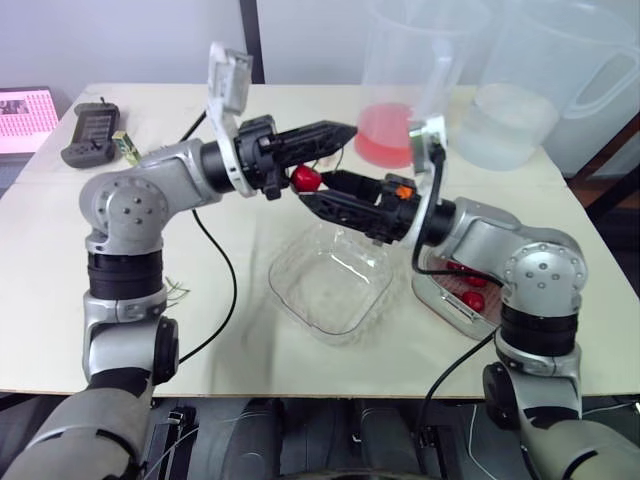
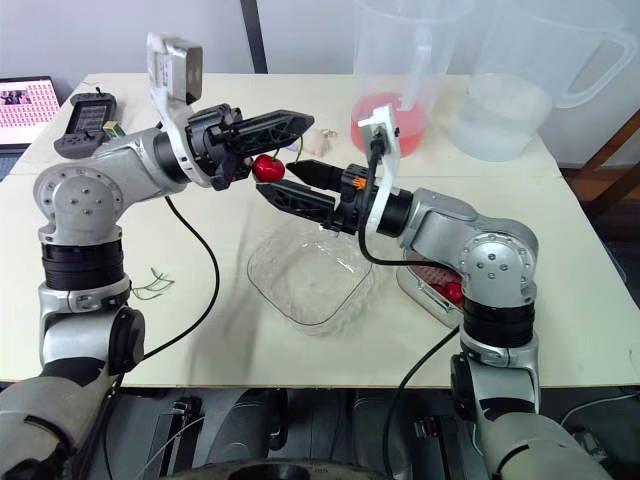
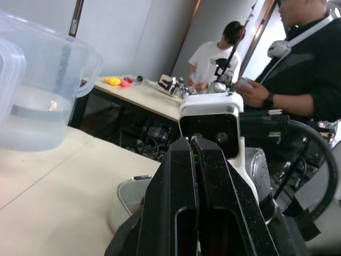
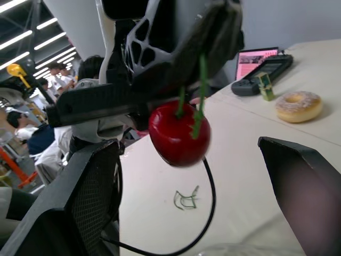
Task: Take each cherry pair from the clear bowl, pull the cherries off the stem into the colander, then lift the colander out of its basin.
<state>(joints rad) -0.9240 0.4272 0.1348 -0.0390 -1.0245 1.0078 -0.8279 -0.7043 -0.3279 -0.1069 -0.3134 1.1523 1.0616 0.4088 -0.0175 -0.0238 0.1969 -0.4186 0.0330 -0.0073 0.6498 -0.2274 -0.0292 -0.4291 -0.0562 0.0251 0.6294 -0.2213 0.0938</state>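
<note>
A red cherry hangs by its green stem above the clear bowl, which looks empty. My left gripper is shut on the stem. My right gripper comes in from the right, open, its two fingers on either side of the cherry and apart from it. The colander in its white basin sits on the table to the bowl's right, partly hidden under my right arm, with red cherries inside.
Two large clear pitchers stand at the back, one with red liquid, one with water. A handheld device and a laptop lie at far left. A donut and loose stems lie on the table.
</note>
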